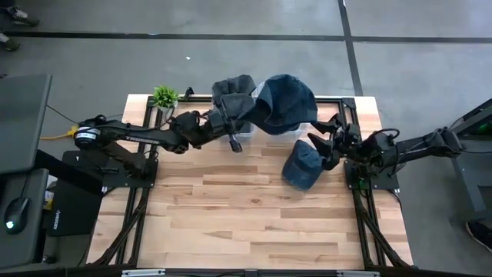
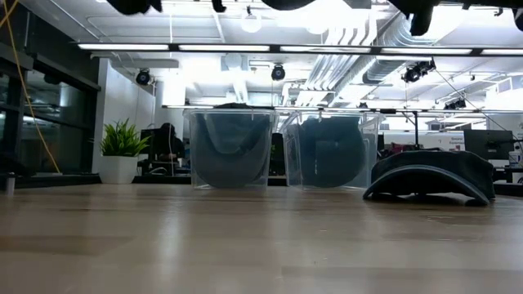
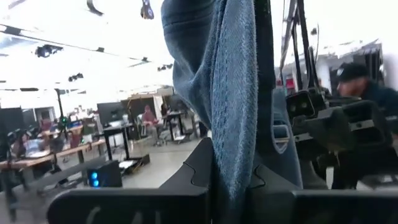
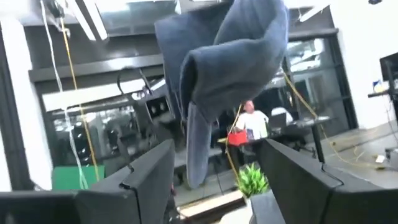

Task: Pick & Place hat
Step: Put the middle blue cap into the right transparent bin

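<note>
Denim: from above, the hat [image 1: 286, 104] is hanging over the clear bins [image 1: 244, 138] at the surface's far edge, the left gripper [image 1: 227, 121] pinching it, probably for dropping in. The low view is showing it nowhere on the wood. Left wrist: jaws clamped on fabric. Right wrist: the right gripper [image 4: 214, 180] is waiting, jaws wide and empty.

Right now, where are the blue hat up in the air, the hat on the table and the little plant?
held hat [image 1: 286, 104], high view, crown.
table hat [image 2: 429, 174], low view, crown.
plant [image 2: 122, 139], low view, leaves.
</note>
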Controlling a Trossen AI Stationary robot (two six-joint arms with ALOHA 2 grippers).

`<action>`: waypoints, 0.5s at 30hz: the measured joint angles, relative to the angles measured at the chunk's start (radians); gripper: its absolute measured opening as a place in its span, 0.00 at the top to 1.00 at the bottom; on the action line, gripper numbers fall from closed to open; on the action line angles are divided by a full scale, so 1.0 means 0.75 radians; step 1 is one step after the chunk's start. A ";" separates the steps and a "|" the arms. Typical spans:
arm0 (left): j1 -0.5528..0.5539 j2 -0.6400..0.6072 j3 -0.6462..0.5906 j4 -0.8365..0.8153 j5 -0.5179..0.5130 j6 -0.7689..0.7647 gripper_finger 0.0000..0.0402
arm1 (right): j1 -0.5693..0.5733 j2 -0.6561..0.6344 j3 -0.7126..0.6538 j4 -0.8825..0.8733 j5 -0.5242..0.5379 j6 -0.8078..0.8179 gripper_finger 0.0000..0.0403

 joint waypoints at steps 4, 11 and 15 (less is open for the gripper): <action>0.002 0.062 -0.009 0.032 0.017 -0.010 0.99 | -0.003 0.069 0.000 0.134 0.034 -0.024 0.41; 0.001 0.166 0.001 0.116 0.030 -0.009 0.99 | -0.069 0.190 0.000 0.252 0.063 0.048 0.41; 0.001 0.175 0.004 0.121 -0.002 -0.001 0.99 | -0.101 0.225 0.000 0.272 -0.030 0.129 0.41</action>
